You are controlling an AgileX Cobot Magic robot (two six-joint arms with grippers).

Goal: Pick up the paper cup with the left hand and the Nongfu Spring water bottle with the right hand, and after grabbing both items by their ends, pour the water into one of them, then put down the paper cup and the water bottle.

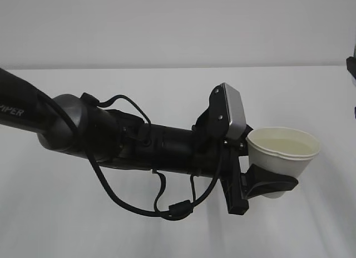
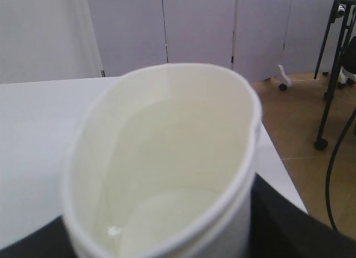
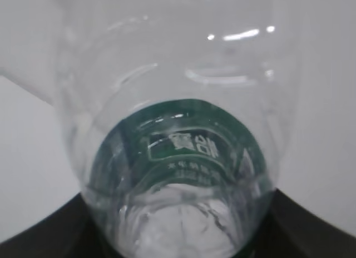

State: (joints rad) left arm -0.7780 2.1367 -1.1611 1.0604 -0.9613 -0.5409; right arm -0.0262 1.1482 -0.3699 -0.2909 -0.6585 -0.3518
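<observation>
upright white paper cup (image 1: 283, 155), cream inside, water-filled.

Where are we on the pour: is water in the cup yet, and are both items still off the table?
Looks done: both picked up, and the paper cup seems to hold water near its bottom, so some pouring likely happened. In hand: the left tool grips the cup above the table; the right tool grips the Nongfu Spring water bottle. Left: setting both down; whether the pouring is finished I cannot tell.
</observation>
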